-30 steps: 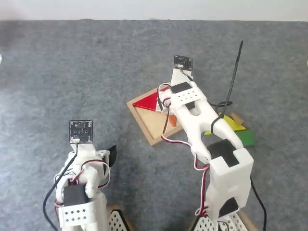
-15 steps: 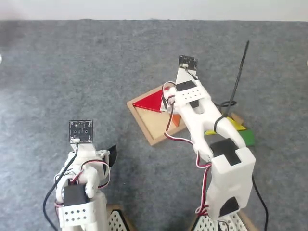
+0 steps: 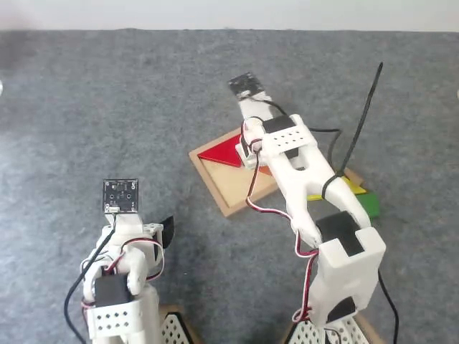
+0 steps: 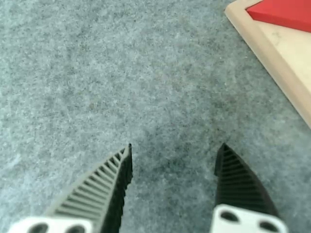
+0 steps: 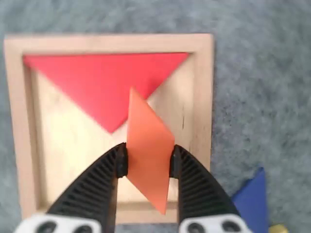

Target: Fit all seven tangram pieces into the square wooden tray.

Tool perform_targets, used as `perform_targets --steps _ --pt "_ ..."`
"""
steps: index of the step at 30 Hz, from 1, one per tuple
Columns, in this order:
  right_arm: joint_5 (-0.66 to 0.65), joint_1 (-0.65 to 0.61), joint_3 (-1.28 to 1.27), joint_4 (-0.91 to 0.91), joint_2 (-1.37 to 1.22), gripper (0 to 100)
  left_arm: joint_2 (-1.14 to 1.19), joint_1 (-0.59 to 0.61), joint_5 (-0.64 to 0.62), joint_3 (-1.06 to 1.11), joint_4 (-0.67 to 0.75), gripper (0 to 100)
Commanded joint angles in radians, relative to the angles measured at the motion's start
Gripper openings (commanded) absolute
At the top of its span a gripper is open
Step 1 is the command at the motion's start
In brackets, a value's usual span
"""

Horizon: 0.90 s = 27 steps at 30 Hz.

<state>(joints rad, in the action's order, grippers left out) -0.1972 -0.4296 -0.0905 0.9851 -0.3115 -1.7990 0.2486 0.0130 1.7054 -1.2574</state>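
The square wooden tray [image 5: 109, 42] holds a red triangle [image 5: 104, 80] against its far rim. My right gripper [image 5: 147, 160] is shut on an orange parallelogram [image 5: 149, 145], held above the tray floor just over the red triangle's tip. In the high view my right arm [image 3: 287, 154] covers the tray's [image 3: 228, 195] right half, with the red triangle [image 3: 224, 153] showing beside it. My left gripper [image 4: 172, 170] stands open over bare carpet, short of the tray's corner [image 4: 272, 48]. The left arm [image 3: 122, 265] is at the lower left.
A blue piece [image 5: 250, 196] lies on the carpet just outside the tray. Yellow [image 3: 351, 185] and green [image 3: 368, 204] pieces lie right of the tray, partly under my right arm. A black cable [image 3: 358, 122] rises beside that arm. Grey carpet covers the table.
My right arm's wrist has swung left and farther out over the tray, carrying the orange parallelogram with it. The left arm has not moved.
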Motion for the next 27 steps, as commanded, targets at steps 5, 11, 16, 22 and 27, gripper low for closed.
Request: perform_targets --steps 5,11,16,22,27 --pt "-0.554 -0.053 0.069 0.008 0.079 0.8 -0.021 0.002 -0.008 -0.022 -0.005 27" --pt "-1.033 -0.081 0.075 0.01 0.073 0.8 -0.021 0.002 -0.008 -0.022 -0.005 27" --pt "-1.258 -0.094 0.075 -0.028 0.071 0.8 -0.021 0.002 -0.008 -0.022 -0.005 27" --pt "-1.528 -0.088 0.075 -0.097 0.071 0.8 -0.021 0.002 -0.008 -0.022 -0.005 27" --pt "-1.703 -0.085 0.074 -0.022 0.071 0.8 -0.021 0.002 -0.008 -0.022 -0.005 27"
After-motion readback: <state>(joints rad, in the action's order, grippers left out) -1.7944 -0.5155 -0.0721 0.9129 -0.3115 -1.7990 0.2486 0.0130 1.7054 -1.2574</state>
